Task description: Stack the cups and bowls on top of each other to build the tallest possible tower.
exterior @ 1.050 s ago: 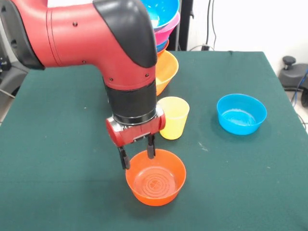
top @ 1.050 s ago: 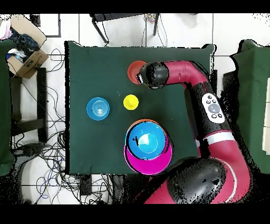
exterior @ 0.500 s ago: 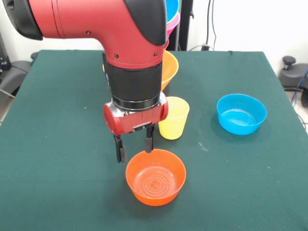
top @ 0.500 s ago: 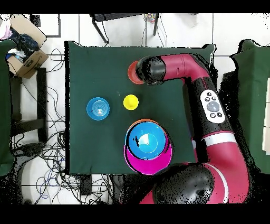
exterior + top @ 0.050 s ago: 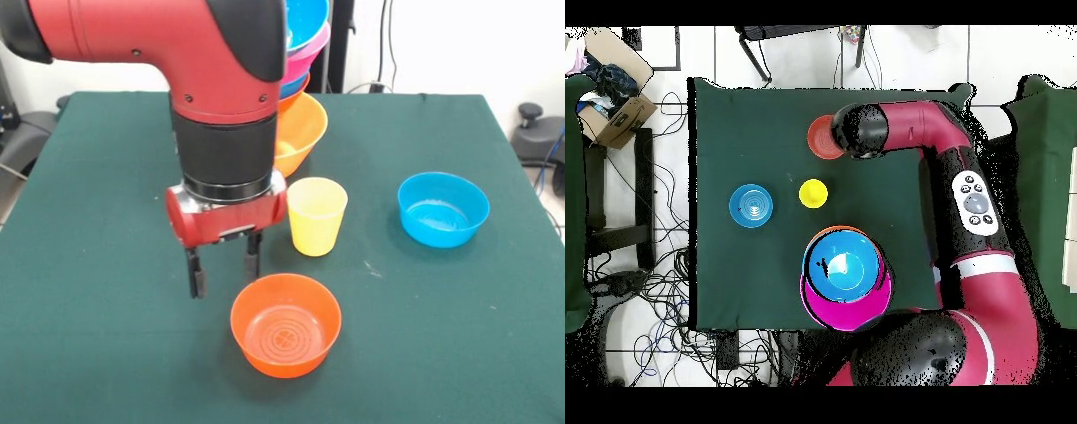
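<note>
Gripper (image 5: 224, 269) hangs empty, fingers spread apart, just beside the red-orange bowl (image 5: 285, 324) and above the table (image 5: 106, 221), not touching it. Yellow cup (image 5: 316, 215) upright just behind that bowl. Blue bowl (image 5: 442, 208) sits alone, well apart. Front view: tower (image 5: 296, 106) mostly hidden by the arm. Overhead shows the tower (image 5: 846, 278) top-down, blue bowl nested in big pink; arm (image 5: 910, 128) covers the gripper there. Cardboard box (image 5: 610, 95) off-table.
</note>
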